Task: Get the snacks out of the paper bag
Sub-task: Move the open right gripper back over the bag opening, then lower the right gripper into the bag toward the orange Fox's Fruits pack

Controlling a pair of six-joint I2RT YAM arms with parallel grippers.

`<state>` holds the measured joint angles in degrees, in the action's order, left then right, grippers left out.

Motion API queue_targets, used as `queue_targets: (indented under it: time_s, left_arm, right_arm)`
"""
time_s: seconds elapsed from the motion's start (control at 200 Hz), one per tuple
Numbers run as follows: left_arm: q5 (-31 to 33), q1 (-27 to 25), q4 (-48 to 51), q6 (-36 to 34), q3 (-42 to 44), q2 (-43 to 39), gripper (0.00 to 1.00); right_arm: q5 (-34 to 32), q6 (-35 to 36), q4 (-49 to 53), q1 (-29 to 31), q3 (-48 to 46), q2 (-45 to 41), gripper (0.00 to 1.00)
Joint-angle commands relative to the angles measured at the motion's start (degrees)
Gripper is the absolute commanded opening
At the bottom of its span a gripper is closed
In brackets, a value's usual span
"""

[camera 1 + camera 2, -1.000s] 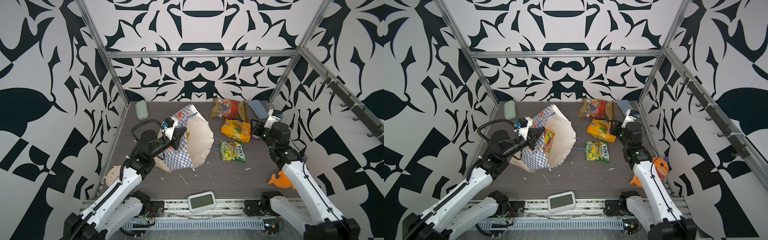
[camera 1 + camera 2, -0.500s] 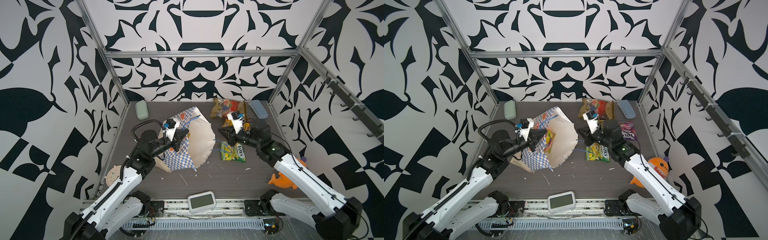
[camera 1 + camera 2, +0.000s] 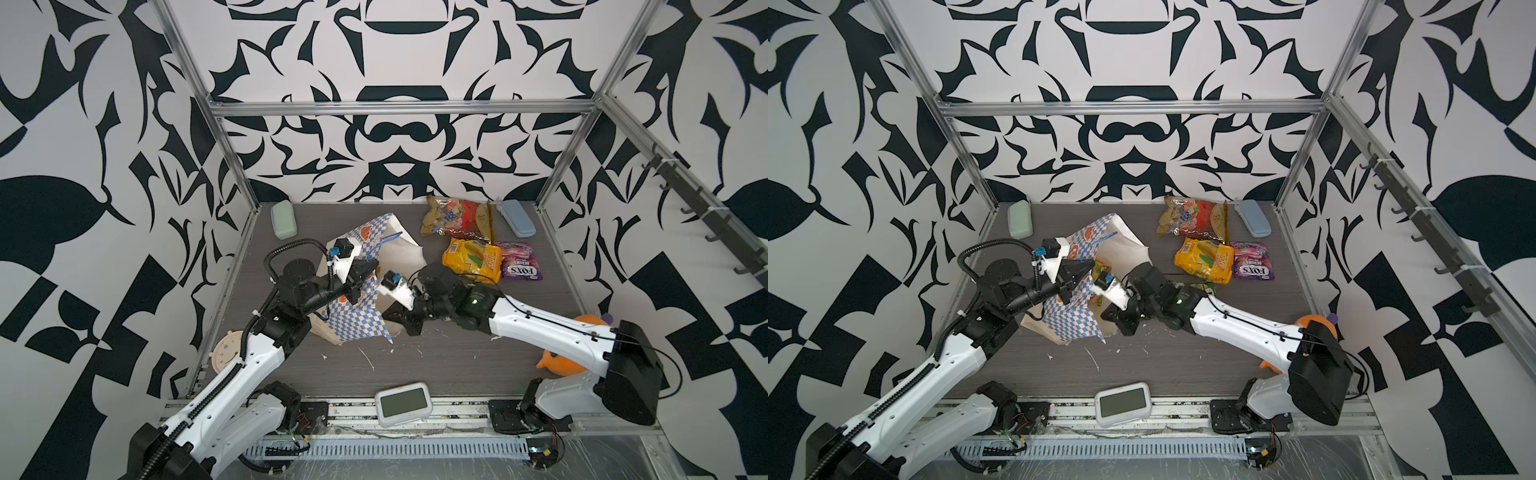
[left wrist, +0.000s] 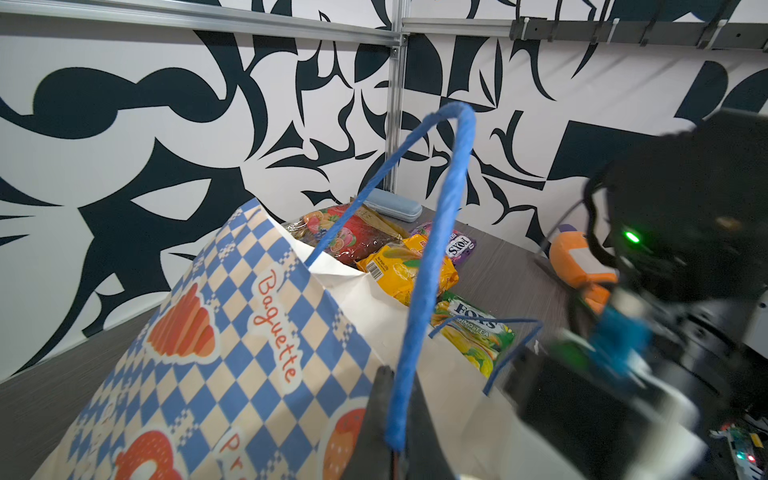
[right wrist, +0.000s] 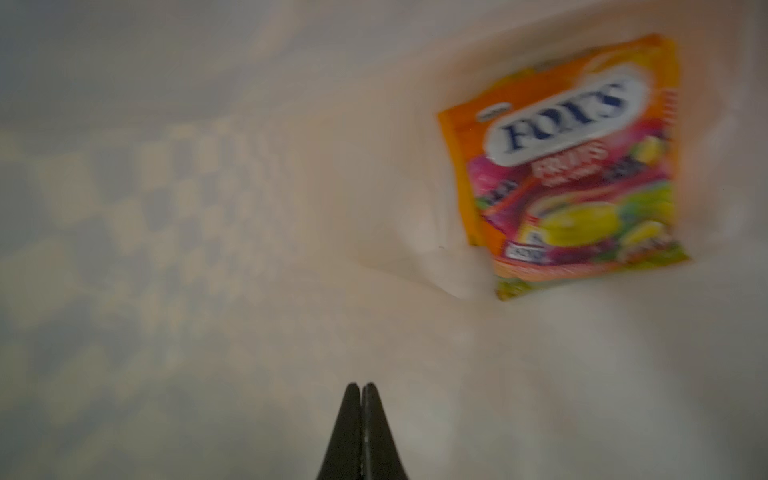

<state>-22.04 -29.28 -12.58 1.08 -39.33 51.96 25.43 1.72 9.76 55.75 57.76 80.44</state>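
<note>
Your left claw (image 4: 391, 386) is clamped on the blue cord handle (image 4: 442, 216) of the paper bag (image 3: 353, 320). The bag lies tipped on the worktop (image 3: 457, 374), mouth toward the right arm. Your right claw (image 5: 360, 392) is inside the bag, jaws pressed together on nothing. An orange-pink packet (image 5: 569, 166) rests against the bag's white inner wall, apart from that claw. A red packet (image 3: 455, 218), a yellow packet (image 3: 471, 259) and a purple packet (image 3: 519, 266) lie outside on the worktop.

Green case (image 3: 284, 219): back left corner of the table (image 3: 457, 374), by the wall.
Blue case (image 3: 516, 217): back right corner.
Orange plush (image 3: 555, 360): right edge, partly hidden.
Screen unit (image 3: 402, 404): middle of the front rail, face up.
Tan disc (image 3: 226, 351): just inside the left edge.
White scraps (image 3: 368, 358): scattered near the front.
Hook rail (image 3: 706, 214): right wall.
</note>
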Motion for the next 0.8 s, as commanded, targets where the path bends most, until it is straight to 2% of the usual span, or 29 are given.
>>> queue_targets:
  time_s: [0.0, 0.135, 0.245, 0.335, 0.445, 0.53, 0.625, 0.705, 0.795]
  left_arm:
    - [0.70, -0.23, -1.50, -1.07, -1.01, -0.20, 0.00]
    - [0.56, -0.18, -0.53, -2.35, -1.23, -0.70, 0.00]
    - [1.02, -0.17, 2.46, -3.45, -1.89, -1.63, 0.00]
    - [0.40, -0.17, 4.43, -3.56, -1.81, -2.72, 0.00]
    - [0.66, -0.20, 4.44, -3.19, -0.26, -4.12, 0.00]
    - [0.54, -0.18, 3.78, -3.02, 0.44, -4.75, 0.00]
    - [0.11, -0.21, 3.36, -2.93, 0.59, -4.73, 0.00]
    - [-0.66, -0.18, 3.21, -3.00, 0.33, -4.29, 0.00]
    - [-1.23, -0.14, 2.13, -2.80, 0.49, -4.15, 0.00]
  right_arm:
    - [3.74, 2.19, -3.89, 4.63, 3.49, 0.32, 0.07]
    - [7.65, 1.35, -6.82, 7.83, 6.10, 5.22, 0.06]
    - [9.58, -2.39, -11.61, 8.93, 6.92, 8.38, 0.06]
    - [1.24, -4.19, -19.07, 8.93, 1.32, 5.68, 0.07]
    - [-10.41, -2.98, -22.26, 8.33, -4.88, 0.19, 0.07]
    - [-16.10, -4.99, -28.00, 6.57, -11.06, -5.42, 0.07]
    - [-17.97, -10.91, -32.75, 1.34, -16.19, -9.27, 0.07]
    - [-18.54, -15.46, -28.86, -3.13, -15.24, -9.28, 0.07]
    - [-21.11, -16.57, -23.71, -4.45, -11.84, -7.07, 0.10]
